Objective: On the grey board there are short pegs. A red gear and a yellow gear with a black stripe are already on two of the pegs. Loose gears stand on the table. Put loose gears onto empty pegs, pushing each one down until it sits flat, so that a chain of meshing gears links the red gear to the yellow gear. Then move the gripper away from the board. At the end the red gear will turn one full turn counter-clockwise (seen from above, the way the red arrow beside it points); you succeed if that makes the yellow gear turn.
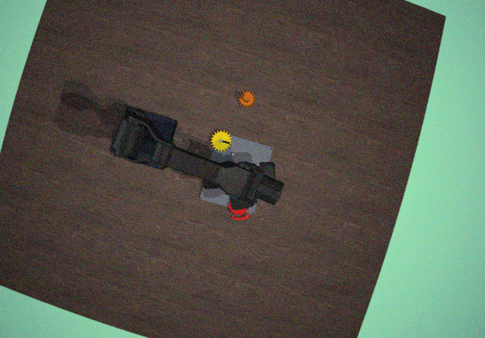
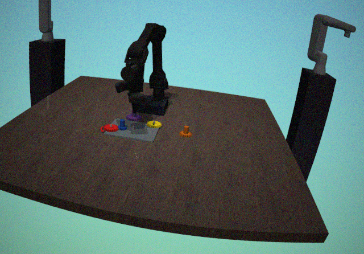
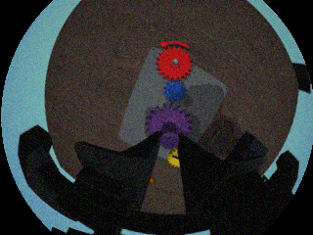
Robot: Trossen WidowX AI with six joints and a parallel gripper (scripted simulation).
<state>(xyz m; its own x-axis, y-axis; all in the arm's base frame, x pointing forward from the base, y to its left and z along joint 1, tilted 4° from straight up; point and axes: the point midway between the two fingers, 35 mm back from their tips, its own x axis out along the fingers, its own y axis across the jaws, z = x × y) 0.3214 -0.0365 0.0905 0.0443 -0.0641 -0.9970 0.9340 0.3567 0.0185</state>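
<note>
The pincer (image 2: 134, 113) (image 3: 168, 136) grips the purple gear (image 2: 133, 117) (image 3: 168, 118) above the board (image 2: 147, 135) (image 3: 132, 117) (image 1: 258, 148); next, it probably needs lining up over an empty peg, then lowering.

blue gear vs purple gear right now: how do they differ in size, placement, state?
The purple gear has the wider toothed disc; the blue gear is clearly smaller. Purple is clamped in the gripper, held above the grey board; blue is on the board beside the red gear, free of the gripper. Both have an upright handle.
</note>
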